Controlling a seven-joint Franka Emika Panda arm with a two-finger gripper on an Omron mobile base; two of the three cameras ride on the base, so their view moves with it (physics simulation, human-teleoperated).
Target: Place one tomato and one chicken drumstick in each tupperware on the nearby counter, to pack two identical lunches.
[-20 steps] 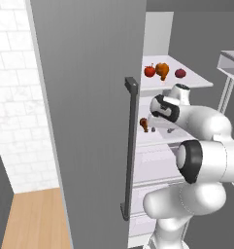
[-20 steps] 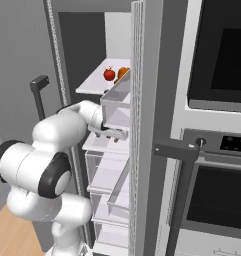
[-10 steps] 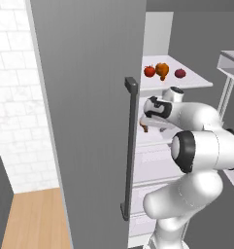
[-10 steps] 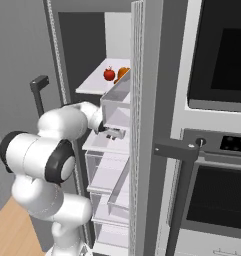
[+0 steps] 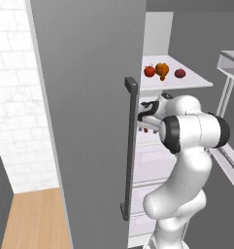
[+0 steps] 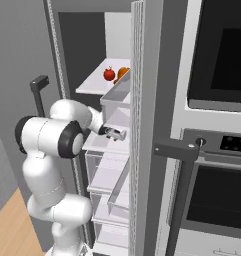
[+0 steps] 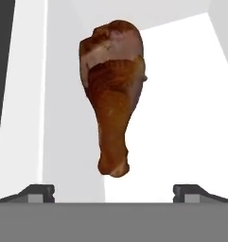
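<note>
Reaching for a drumstick in the fridge

The end effector (image 7: pixel 113 191), jaws wide apart and empty, faces a chicken drumstick (image 7: pixel 113 90) lying on a white fridge shelf (image 7: pixel 181 118). Other food items (image 5: pixel 149 71) sit on the shelf above; judging from this, packing has barely begun.

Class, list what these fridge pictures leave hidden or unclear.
- Left base view: the fridge door hides the shelves' left part.
- Right base view: a door edge cuts off the orange item.
- Hand view: the drumstick is clear; whether the fingers touch it is not.
</note>
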